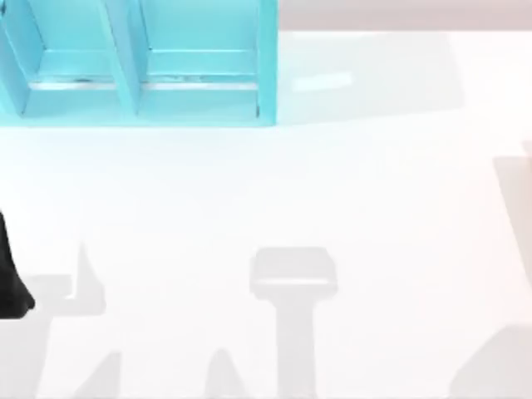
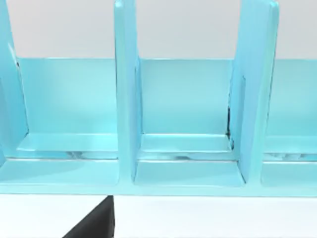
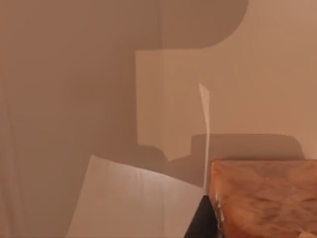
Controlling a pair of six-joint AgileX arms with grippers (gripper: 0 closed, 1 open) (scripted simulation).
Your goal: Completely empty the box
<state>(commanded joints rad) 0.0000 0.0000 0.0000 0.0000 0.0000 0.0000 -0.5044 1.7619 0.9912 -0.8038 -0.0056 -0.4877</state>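
In the right wrist view I look at the tan inner walls of the box (image 3: 74,99). A brown wood-grained block (image 3: 267,198) lies in it, and beside it a pale flat sheet (image 3: 133,203). Between the two shows a small black part of my right gripper (image 3: 200,220), close against the block's side. A black part of my left arm (image 1: 12,283) sits at the table's left edge in the top view. The left wrist view has a black piece of my left gripper (image 2: 94,223) low in front of a cyan rack.
A cyan rack with upright dividers (image 1: 141,58) stands at the table's back left, and its compartments (image 2: 183,129) hold nothing. A thin tan edge (image 1: 527,150) shows at the far right border. The white table (image 1: 291,191) spreads between them, crossed by grey shadows.
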